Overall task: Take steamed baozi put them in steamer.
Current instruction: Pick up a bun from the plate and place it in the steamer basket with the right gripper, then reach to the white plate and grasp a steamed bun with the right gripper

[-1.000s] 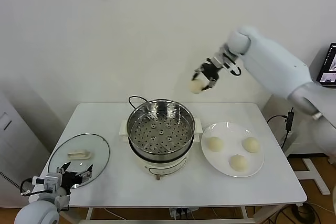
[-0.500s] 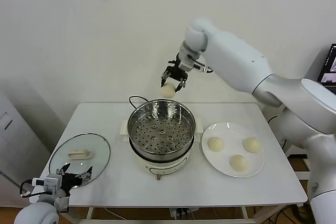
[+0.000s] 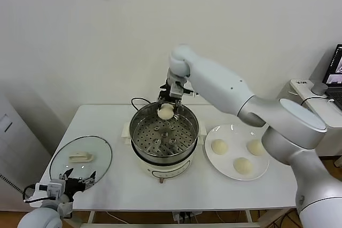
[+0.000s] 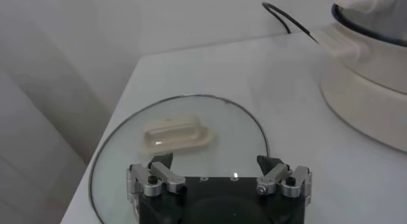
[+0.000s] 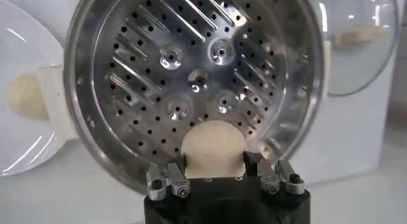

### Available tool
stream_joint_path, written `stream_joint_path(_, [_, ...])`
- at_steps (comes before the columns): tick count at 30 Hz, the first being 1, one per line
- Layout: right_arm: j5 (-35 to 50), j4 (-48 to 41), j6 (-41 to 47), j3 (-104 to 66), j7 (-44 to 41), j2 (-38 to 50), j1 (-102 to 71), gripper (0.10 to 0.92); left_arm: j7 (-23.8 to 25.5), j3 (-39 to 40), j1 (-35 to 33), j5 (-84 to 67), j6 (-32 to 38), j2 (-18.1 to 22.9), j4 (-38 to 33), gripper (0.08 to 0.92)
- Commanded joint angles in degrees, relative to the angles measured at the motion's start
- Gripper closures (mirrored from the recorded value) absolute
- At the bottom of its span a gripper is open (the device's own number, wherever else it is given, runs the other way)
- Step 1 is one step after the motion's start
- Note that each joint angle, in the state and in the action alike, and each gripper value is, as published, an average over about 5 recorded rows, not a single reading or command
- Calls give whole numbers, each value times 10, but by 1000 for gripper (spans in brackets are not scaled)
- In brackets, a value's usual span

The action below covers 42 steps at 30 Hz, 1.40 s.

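The right gripper (image 3: 166,106) pinches a soft, light baozi (image 3: 166,112) by its sides over the steamer (image 3: 163,132), gently lest it dent; the left gripper (image 4: 219,179), parked, gapes.

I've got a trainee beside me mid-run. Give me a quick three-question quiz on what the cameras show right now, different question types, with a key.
1. True or false: the right gripper holds a round cream-white dough bun over the shiny stainless-steel steamer pot.
2. How many buns lie on the flat white round plate?
3. Multiple choice: the left gripper is
A. shut on a bun
B. open, near the round glass lid with a white handle
C. inside the steamer

Key:
1. True; no bun rests on the perforated tray yet.
2. Three.
3. B.
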<state>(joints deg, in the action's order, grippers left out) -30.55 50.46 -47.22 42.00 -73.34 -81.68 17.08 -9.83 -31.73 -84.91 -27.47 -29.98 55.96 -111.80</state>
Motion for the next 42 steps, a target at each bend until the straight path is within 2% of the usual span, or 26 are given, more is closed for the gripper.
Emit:
stream_joint_path(1, [-69, -2, -28, -20, -1, -15, -42, 449, 0, 0, -1, 1, 0, 0, 0, 177])
stream_joint_path(14, [-135, -29, -28, -52, 16, -35, -68, 442, 1, 4, -2, 1, 2, 2, 2, 177])
stream_joint_path(19, [-125, -24, -28, -57, 20, -28, -64, 332, 1, 4, -2, 1, 2, 1, 1, 177])
stream_joint_path(24, [-22, -19, -28, -36, 6, -6, -24, 219, 0, 3, -5, 1, 1, 1, -3, 177])
stream_joint_path(29, [120, -18, -6, 19, -10, 42, 64, 203, 0, 0, -12, 1, 2, 3, -7, 177])
stream_joint_path(36, [320, -8, 243, 165, -18, 145, 161, 203, 0, -8, -23, 5, 5, 7, -12, 177])
stream_joint_path(42, [432, 10, 368, 257, -34, 225, 192, 203, 0, -6, -21, 5, 4, 7, -13, 177])
